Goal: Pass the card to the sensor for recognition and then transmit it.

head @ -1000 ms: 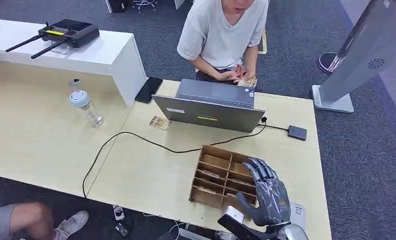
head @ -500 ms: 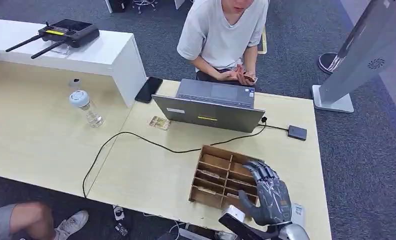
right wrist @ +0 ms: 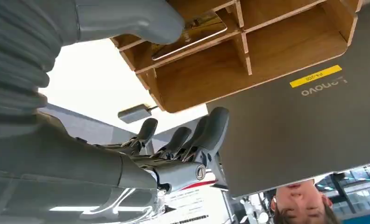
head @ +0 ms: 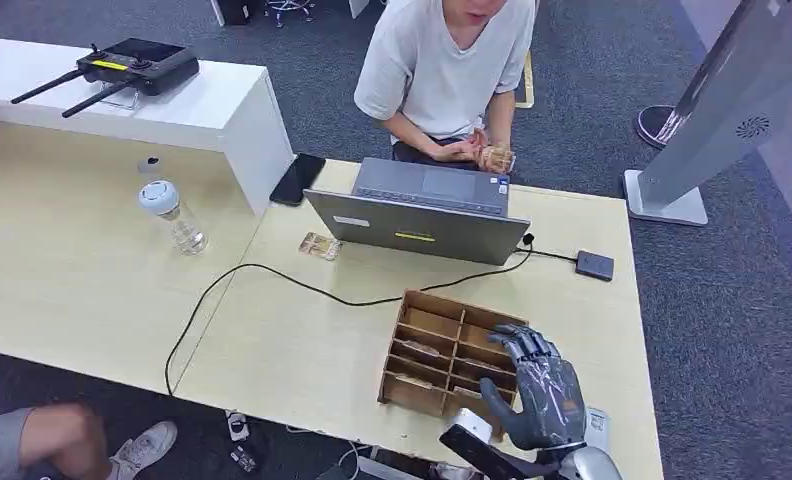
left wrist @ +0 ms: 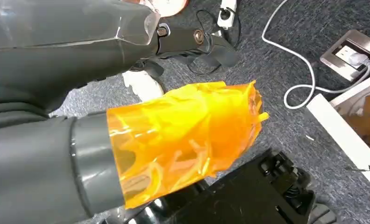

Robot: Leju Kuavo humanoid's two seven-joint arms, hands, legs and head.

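Note:
A wooden compartment box (head: pixel 452 303) stands at the table's near right, with cards (head: pixel 419 348) lying in some slots. My right hand (head: pixel 537 395) hovers over its near right corner, fingers apart, holding nothing. In the right wrist view the thumb (right wrist: pixel 127 21) sits next to a card (right wrist: pixel 192 32) in a slot, while the fingers (right wrist: pixel 188 140) stay clear of the box (right wrist: pixel 276 51). The small dark sensor (head: pixel 594 265) lies further back on the right, wired to the laptop. My left hand (left wrist: pixel 188 140) hangs above the floor, orange film wrapped around its thumb only.
An open laptop (head: pixel 422 225) stands behind the box, its cable (head: pixel 272 275) running across the table. A loose card (head: pixel 319 245) lies left of it. A person (head: pixel 447 70) sits opposite holding cards (head: pixel 494 158). A bottle (head: pixel 175 215) and a phone (head: pixel 298 178) are further left.
My right hand has slid slightly nearer and to the right over the box. The person's hands have shuffled their cards.

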